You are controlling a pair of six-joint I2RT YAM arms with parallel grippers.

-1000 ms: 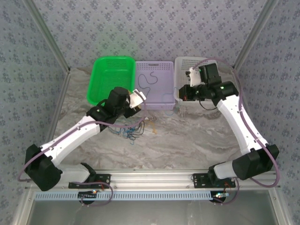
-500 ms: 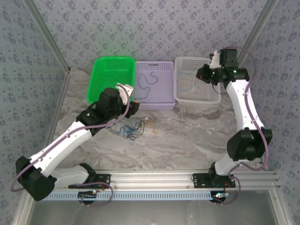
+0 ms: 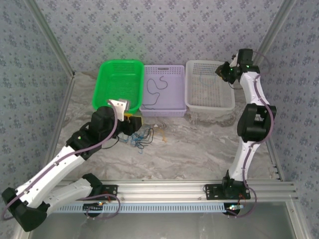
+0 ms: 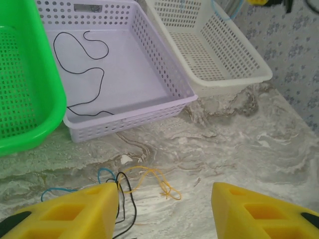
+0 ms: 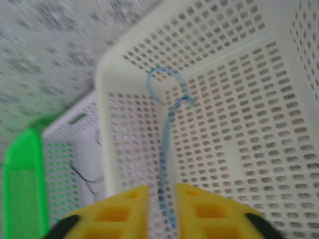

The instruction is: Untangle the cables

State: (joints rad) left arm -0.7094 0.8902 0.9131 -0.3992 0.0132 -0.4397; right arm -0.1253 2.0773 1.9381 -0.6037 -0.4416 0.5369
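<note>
Jaws: left gripper [image 4: 164,199] parted, empty, at tangle [image 4: 134,181]; right gripper [image 5: 162,199] cracked apart around blue cable [image 5: 164,144] over white basket [image 5: 107,74]. Risk: cable clings to me, gets dragged out when I retreat.

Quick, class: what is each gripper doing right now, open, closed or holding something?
Left gripper: open, holding nothing.
Right gripper: slightly open, blue cable in the gap, not visibly pinched.
</note>
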